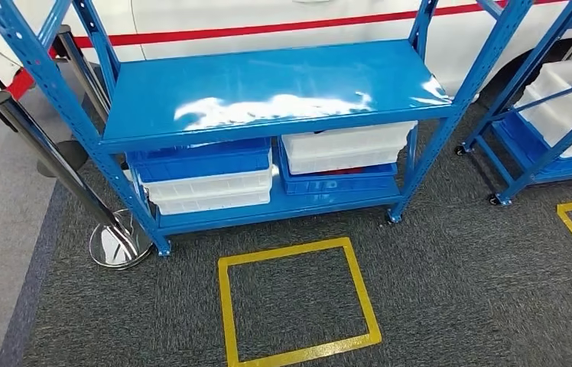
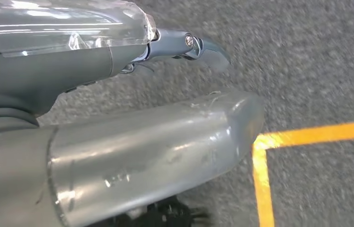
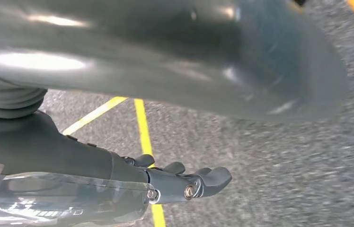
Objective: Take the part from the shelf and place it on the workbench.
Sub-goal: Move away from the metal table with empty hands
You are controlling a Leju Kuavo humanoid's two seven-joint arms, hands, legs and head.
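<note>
A blue metal shelf rack (image 1: 268,92) stands in front of me in the head view, its middle board bare and glossy. On its lowest board sit a blue bin (image 1: 199,159) over white bins (image 1: 210,191), and a white bin (image 1: 344,145) over a blue one (image 1: 336,181). What lies inside the bins is hidden. My left hand (image 2: 132,137) hangs over grey carpet beside a yellow line, fingers (image 2: 189,45) extended and apart from the thumb, holding nothing. My right hand (image 3: 165,56) also hangs over the carpet with its fingers (image 3: 189,182) loosely extended and nothing in them.
A yellow taped square (image 1: 298,302) marks the carpet just before the rack. A black post on a chrome base (image 1: 118,245) stands at the rack's left corner. A second blue rack (image 1: 543,153) with a white bin (image 1: 566,99) is at the right. A white vehicle (image 1: 268,19) is behind.
</note>
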